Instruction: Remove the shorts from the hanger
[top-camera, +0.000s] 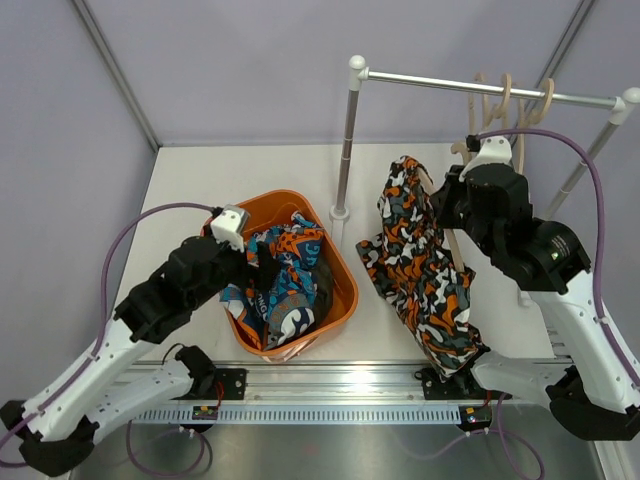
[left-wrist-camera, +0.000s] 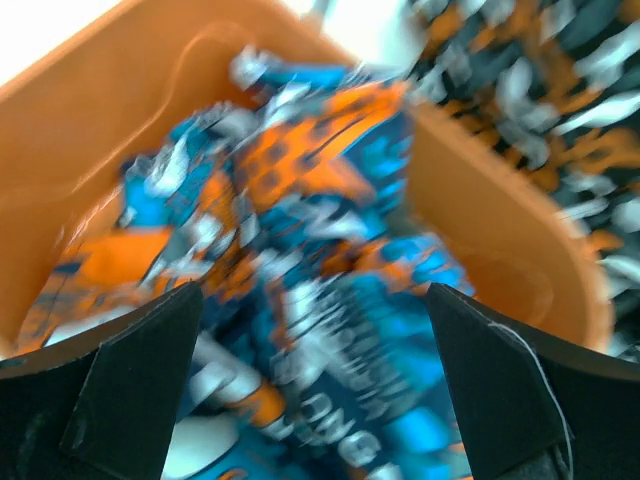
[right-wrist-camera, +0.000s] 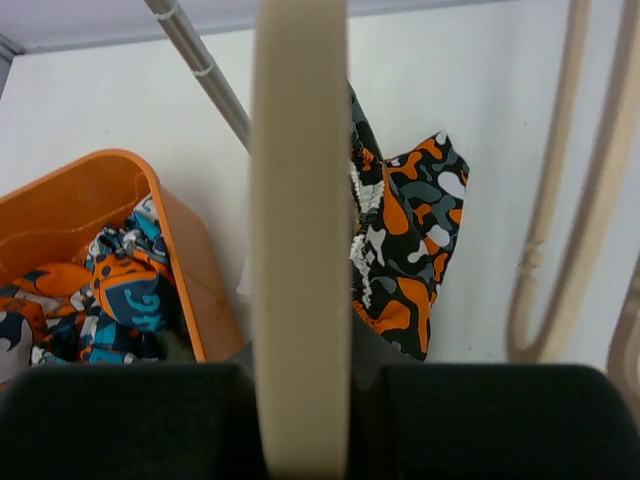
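The orange-black-white blotch shorts (top-camera: 420, 265) hang on a beige hanger (top-camera: 455, 250) and drape down to the table right of the rail post. My right gripper (top-camera: 445, 205) is shut on that hanger's bar (right-wrist-camera: 300, 200). The right wrist view shows my right gripper (right-wrist-camera: 305, 375) with the shorts (right-wrist-camera: 405, 240) just beyond it. The blue-orange-white swirl shorts (top-camera: 285, 285) lie in the orange basket (top-camera: 345, 290). My left gripper (top-camera: 262, 268) hovers open and empty just above them (left-wrist-camera: 320, 250). The olive-green shorts do not clearly show.
A metal rail (top-camera: 470, 88) on a post (top-camera: 345, 140) stands at the back right, with bare beige hangers (top-camera: 505, 100) on it. They also show in the right wrist view (right-wrist-camera: 555, 200). The basket sits left of the post.
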